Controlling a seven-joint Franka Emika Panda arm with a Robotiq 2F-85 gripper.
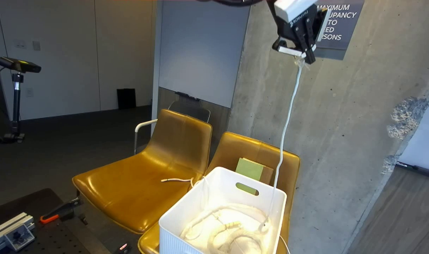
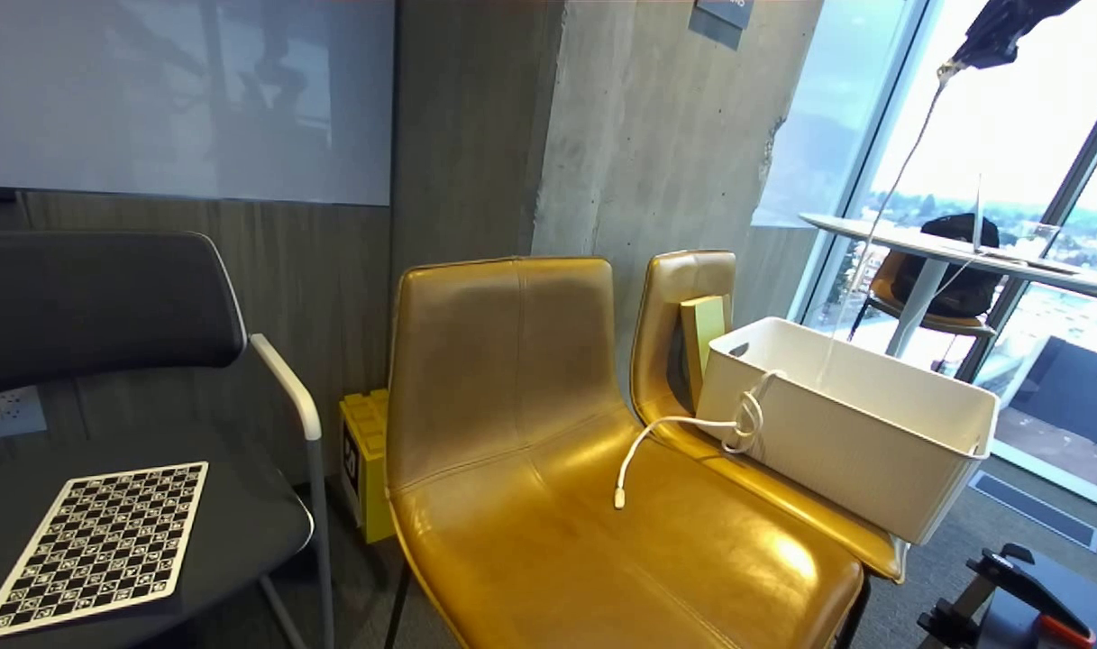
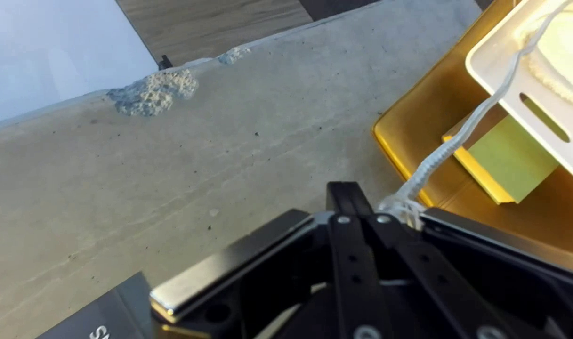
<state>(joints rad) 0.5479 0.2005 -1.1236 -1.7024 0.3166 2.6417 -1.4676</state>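
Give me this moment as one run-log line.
pincer: gripping end of rope | rope: hanging into white bin | white bin: on mustard chair, coils inside

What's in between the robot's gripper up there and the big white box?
Just a pale rope: it hangs from the shut gripper down into the white box, as both exterior views show.

"Where are you looking from?"
"In an exterior view I'm close, looking down into the white bin (image 1: 232, 187), facing the concrete pillar (image 1: 334, 134) behind it."
"And besides that?"
"In an exterior view I look at a shallower angle across the mustard chair (image 2: 503, 351) beside the bin."
"Your wrist view?"
"High above the bin, facing down along the pillar."
"Shared?"
"Both exterior views show me bin, chair and pillar; all three, the white cord (image 3: 439, 156)."
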